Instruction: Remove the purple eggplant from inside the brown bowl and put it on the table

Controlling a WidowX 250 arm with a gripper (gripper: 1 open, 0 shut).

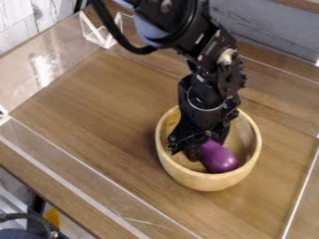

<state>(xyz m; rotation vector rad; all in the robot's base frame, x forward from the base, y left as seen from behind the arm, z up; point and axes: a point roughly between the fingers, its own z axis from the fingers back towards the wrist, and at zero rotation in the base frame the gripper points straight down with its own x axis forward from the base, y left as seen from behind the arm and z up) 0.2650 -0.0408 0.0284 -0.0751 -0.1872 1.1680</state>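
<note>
The purple eggplant (221, 157) lies inside the brown bowl (171, 163), towards its right side, glossy and pointing down-right. My gripper (203, 145) reaches almost straight down into the bowl. Its dark fingers (187, 144) are closed against the eggplant's upper end, which they partly hide. The bowl rests on the table (100, 121) at the right of centre.
Clear plastic walls (50, 56) rise along the table's left and front edges. The black arm (187, 37) comes in from the top of the view above the bowl. Bare wood lies left of and behind the bowl.
</note>
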